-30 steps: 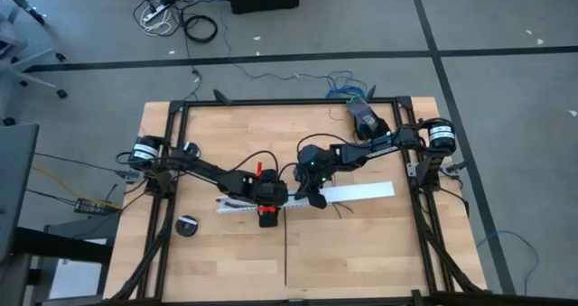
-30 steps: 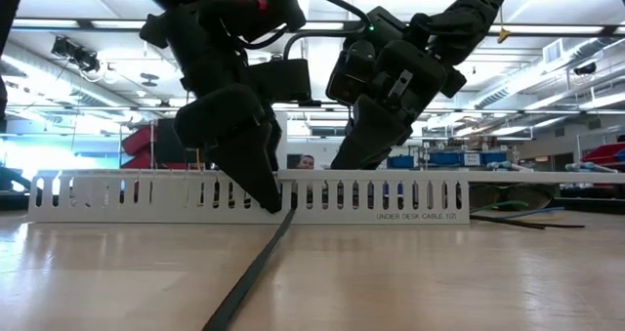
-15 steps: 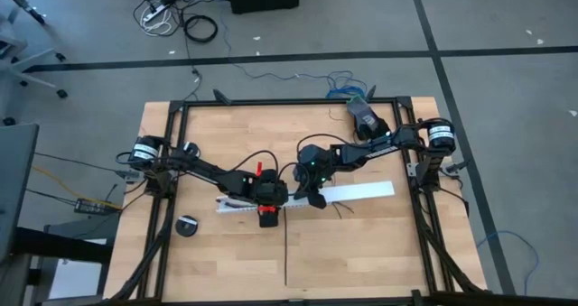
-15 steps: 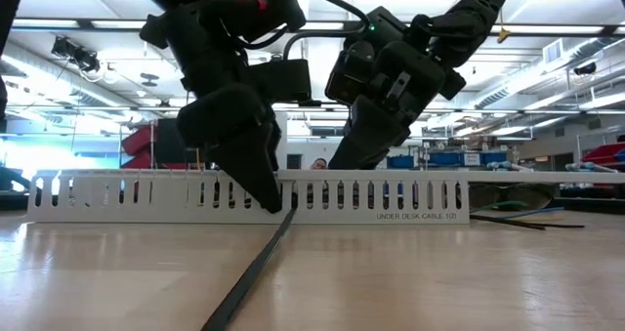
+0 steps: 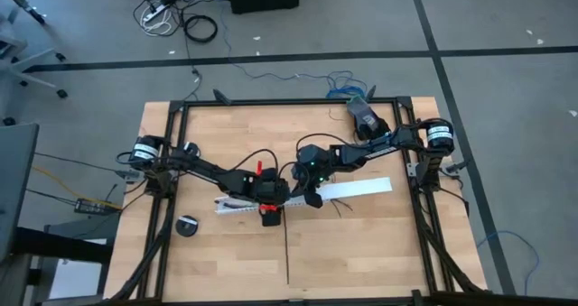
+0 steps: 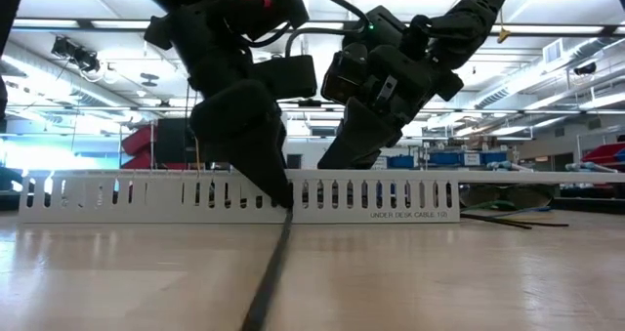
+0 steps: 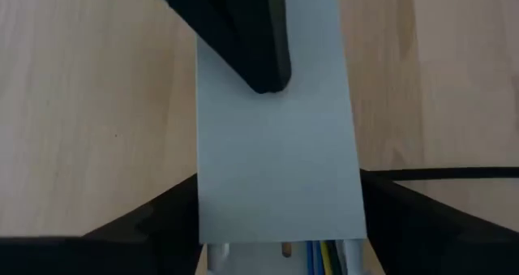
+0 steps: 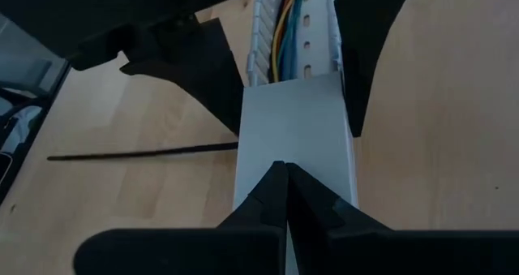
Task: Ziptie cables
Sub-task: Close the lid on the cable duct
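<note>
1. The table [image 5: 217,270] is light wood planks inside a black frame, standing on a grey floor crossed by dark tape lines; loose cords lie on the floor beyond the far edge.
2. A small round black object [image 5: 187,226] sits on the table near the left arm's side.
3. The low view looks across the table into a large workshop with ceiling lights and blue bins.
4. A long white slotted cable channel [image 5: 361,190] lies across the middle of the table, its long axis running left to right and slightly tilted; a plain white cover closes its right part.
5. The cables [image 8: 285,19], thin orange, yellow, blue and grey wires, lie lengthwise inside the open part of the channel, following its long axis.
6. The ziptie [image 5: 284,252] is a very thin, straight black strip lying flat on the table, pointing from the channel's near side toward the table's near edge, roughly square to the channel.
7. The left gripper [image 5: 270,212] hangs over the channel's middle, fingers [image 7: 422,218] apart on either side of it, clamping nothing.
8. The right gripper [image 5: 313,198] sits just beside it, fingers [image 8: 280,194] pressed together, tips on the white cover.
</note>
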